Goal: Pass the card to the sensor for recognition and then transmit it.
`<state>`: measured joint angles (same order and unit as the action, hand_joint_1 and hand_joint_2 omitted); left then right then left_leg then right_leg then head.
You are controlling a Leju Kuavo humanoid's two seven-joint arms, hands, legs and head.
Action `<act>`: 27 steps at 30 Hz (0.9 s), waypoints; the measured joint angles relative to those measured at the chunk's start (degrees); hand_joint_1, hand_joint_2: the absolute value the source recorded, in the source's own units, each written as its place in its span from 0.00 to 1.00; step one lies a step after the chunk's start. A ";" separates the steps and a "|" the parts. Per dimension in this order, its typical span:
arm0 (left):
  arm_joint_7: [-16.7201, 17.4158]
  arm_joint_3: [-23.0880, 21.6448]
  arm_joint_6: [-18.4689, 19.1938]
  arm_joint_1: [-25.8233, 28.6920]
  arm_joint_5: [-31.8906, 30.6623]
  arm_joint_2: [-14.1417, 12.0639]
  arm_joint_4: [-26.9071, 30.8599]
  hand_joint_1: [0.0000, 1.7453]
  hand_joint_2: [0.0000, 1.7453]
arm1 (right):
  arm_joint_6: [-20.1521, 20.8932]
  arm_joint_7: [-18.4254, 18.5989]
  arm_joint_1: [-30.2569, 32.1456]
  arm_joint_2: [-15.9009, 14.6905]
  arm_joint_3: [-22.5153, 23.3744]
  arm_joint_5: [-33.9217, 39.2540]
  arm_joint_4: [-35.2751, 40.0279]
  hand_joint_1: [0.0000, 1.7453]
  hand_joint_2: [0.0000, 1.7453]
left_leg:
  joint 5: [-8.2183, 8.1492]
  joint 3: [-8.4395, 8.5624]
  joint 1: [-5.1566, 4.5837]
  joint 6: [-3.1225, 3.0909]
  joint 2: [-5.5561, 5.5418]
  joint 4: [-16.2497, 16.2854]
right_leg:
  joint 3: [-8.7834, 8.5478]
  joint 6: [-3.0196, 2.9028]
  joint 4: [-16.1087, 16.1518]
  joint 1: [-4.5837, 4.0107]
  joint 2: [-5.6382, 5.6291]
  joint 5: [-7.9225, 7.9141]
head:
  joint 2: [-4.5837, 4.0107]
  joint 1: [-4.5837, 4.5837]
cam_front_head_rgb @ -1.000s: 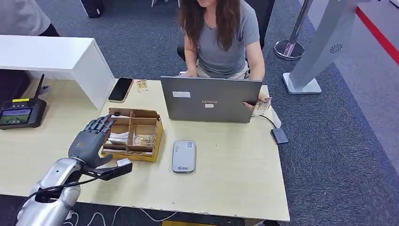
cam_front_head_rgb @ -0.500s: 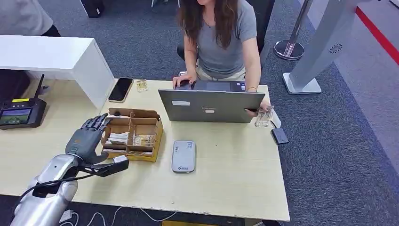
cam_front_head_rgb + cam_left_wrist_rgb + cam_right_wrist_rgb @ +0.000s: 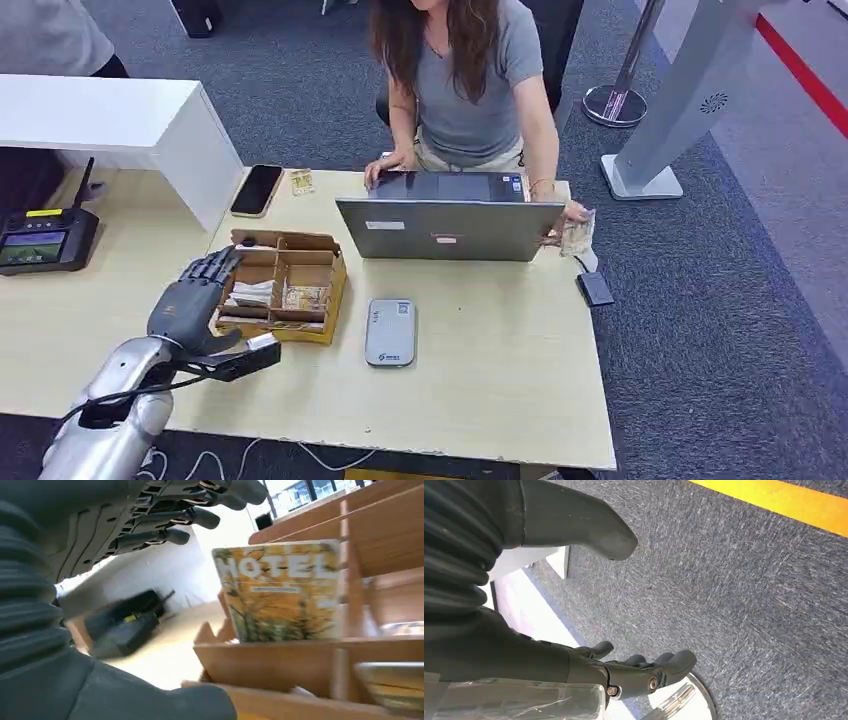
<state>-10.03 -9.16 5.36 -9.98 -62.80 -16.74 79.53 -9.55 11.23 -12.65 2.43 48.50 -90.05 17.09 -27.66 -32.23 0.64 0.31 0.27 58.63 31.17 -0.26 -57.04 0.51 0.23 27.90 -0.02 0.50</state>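
The left hand (image 3: 190,298) sits at nine o'clock of the wooden box (image 3: 283,285), fingers spread and reaching over the box's near-left edge, holding nothing. From the left wrist view the fingers (image 3: 185,517) hang apart above a compartment, and the thumb lies below the box wall. A card (image 3: 280,590) printed with "HOTEL" over yellow foliage stands upright in that compartment, untouched. The grey sensor (image 3: 390,332) lies flat on the bench (image 3: 500,370) at three o'clock of the box, just beside it. At one to two o'clock a person (image 3: 465,80) works at an open laptop (image 3: 448,228) and holds a small clear packet (image 3: 576,236) at its right edge. A phone (image 3: 257,189) lies at eleven o'clock of the box. The right hand (image 3: 624,672) hangs over grey carpet, fingers loosely apart and empty.
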 joint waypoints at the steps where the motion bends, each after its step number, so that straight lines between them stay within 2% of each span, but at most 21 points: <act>1: -0.27 0.51 -0.15 0.74 0.62 0.61 0.60 0.00 1.00 | -0.02 0.00 0.00 0.00 0.02 0.00 0.00 0.00 1.00 | 0.00 0.00 0.00 0.00 0.00 0.00 | 0.00 0.00 0.00 0.00 0.00 0.00 | 0.00 0.02; 8: -1.58 3.96 -0.48 4.36 3.85 4.44 5.31 0.00 1.00 | -0.09 0.00 0.03 0.00 0.02 0.00 -0.07 0.00 1.00 | 0.00 -0.01 0.01 0.00 -0.01 0.00 | 0.01 0.00 0.01 0.00 0.01 0.00 | 0.00 0.00; 22: -2.54 7.04 -0.31 6.82 5.38 8.11 9.05 0.00 1.00 | -0.13 0.00 0.09 0.00 0.02 0.00 -0.20 0.00 1.00 | 0.01 -0.02 0.01 0.00 -0.03 0.00 | 0.01 0.00 0.01 0.00 0.02 0.00 | 0.00 0.02; 27: -1.97 7.74 0.63 7.89 3.26 8.39 9.47 0.00 1.00 | -0.13 0.00 0.12 0.00 0.02 0.00 -0.20 0.00 1.00 | 0.01 -0.02 0.01 -0.01 -0.02 0.00 | 0.01 0.00 0.01 0.00 0.01 0.00 | 0.00 0.02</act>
<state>-12.00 -1.42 5.99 -2.08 -59.54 -8.35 89.00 -9.68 11.23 -12.53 2.43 48.52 -90.05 16.90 -27.66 -32.25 0.64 0.30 0.25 58.63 31.18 -0.26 -57.03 0.51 0.24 27.90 -0.02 0.52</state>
